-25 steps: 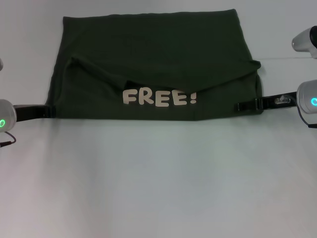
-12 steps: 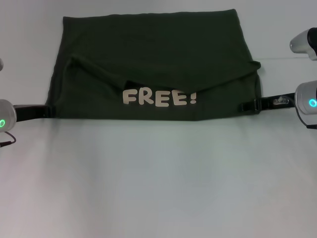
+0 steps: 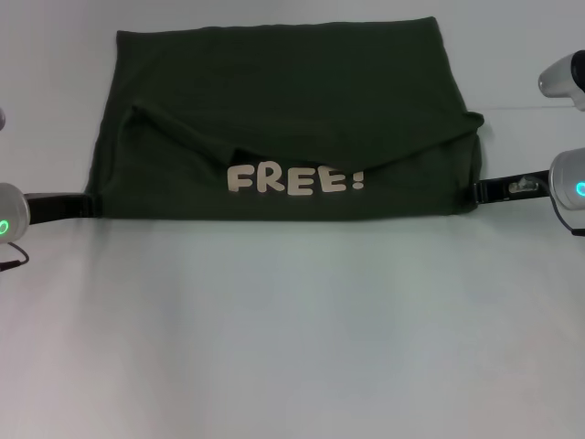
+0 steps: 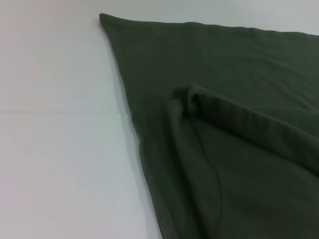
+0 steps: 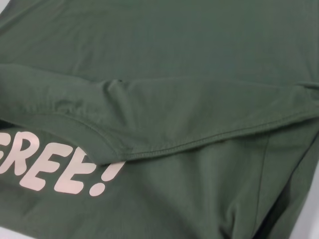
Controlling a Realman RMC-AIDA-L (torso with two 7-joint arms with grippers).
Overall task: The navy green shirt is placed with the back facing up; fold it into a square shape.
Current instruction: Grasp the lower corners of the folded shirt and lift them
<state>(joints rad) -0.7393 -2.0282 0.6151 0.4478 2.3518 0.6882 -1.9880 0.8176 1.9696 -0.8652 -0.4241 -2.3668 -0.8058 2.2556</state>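
The navy green shirt (image 3: pixel 283 110) lies folded into a wide rectangle at the far half of the white table (image 3: pixel 292 329). Its upper layer ends in a sagging hem, and below that a pale "FREE!" print (image 3: pixel 294 179) faces up near the front edge. My left gripper (image 3: pixel 90 207) rests at the shirt's front left corner, low on the table. My right gripper (image 3: pixel 482 190) sits just at the front right corner, beside the cloth. The left wrist view shows the shirt (image 4: pixel 224 149) with a rumpled fold. The right wrist view shows the shirt (image 5: pixel 174 59), the hem and the print (image 5: pixel 55 167).
Bare white table stretches from the shirt's front edge toward me and along both sides. Part of the right arm's white housing (image 3: pixel 562 78) hangs at the far right edge.
My right gripper has closed most of the way at the shirt's front right corner. The shirt and the left gripper have stayed put.
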